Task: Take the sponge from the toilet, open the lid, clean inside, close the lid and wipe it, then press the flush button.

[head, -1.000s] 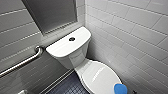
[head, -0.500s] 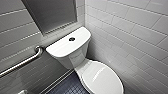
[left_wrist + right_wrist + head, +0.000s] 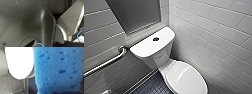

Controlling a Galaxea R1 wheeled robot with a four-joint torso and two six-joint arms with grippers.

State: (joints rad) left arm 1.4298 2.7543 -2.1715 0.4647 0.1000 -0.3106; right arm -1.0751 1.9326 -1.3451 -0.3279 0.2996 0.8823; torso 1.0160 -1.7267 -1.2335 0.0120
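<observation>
Lifted from the lid's front edge since 1 s ago, the sponge (image 3: 58, 69), a porous bright blue slab with rounded corners, hangs near the lid (image 3: 18, 62), clamped in the right gripper (image 3: 62, 92). Glossy, white and oval, the lid lies shut on the toilet (image 3: 159, 57); behind it sits the boxy tank (image 3: 151, 45). Whether the left gripper (image 3: 47, 44) is parted or closed, I cannot tell.

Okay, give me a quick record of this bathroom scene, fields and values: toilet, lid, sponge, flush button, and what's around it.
toilet: white, glossy
lid: closed, white oval
sponge: bright blue, close in front of the right wrist camera
flush button: dark, round, on the tank top
grab bar: metal, on the wall beside the tank
floor: dark small tiles
</observation>
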